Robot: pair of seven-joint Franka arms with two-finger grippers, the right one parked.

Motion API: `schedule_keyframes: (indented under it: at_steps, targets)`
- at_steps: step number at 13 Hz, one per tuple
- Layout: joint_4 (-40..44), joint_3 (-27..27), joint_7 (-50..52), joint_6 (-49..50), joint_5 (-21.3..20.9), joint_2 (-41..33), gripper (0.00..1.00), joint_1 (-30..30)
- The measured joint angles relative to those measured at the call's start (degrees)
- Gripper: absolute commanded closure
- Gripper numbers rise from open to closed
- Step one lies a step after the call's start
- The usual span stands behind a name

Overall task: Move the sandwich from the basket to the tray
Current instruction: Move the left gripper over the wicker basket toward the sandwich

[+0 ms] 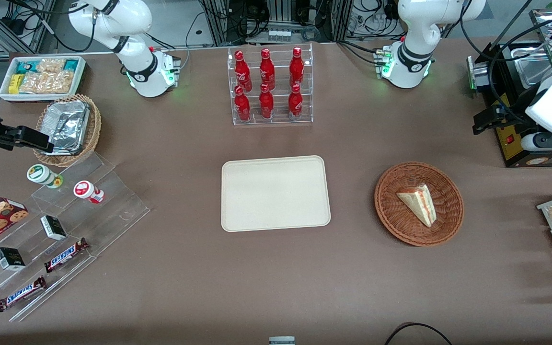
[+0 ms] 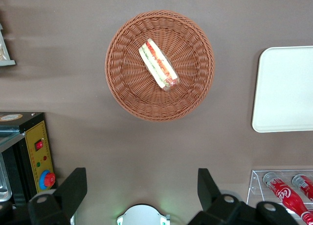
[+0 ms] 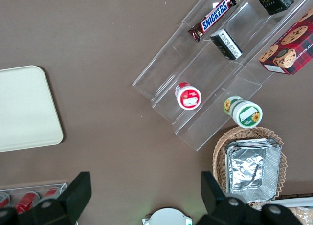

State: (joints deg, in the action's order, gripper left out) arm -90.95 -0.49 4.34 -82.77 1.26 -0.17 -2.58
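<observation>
On brown table (image 1: 185, 268): open gripper (image 2: 142, 186) aloft.

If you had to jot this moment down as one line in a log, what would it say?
phase: not started | sandwich: in basket | tray: bare | gripper: jaws open, raised above the table, holding nothing

The front view looks steeply down from high over the table's near edge, facing the two arm bases and taking in the whole table. The left wrist view looks straight down from well above the basket (image 2: 160, 65), past the spread fingers of the gripper (image 2: 142, 188) (nothing between them). Below the gripper lies the sandwich (image 2: 158, 64); the tray (image 2: 286, 90) lies off to one side. The front view shares all three; the right wrist view shares only the tray.
</observation>
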Motion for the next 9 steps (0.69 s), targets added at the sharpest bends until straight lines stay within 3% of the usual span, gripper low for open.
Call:
schedule_keyframes:
  at_steps: [5,9]
  targets:
    - [-0.31,-0.20,0.20,-0.49,-1.66,0.66,0.00,-0.01]
    - [-7.25,-0.28,0.22,-7.93,-1.67,1.29,0.00,-0.06]
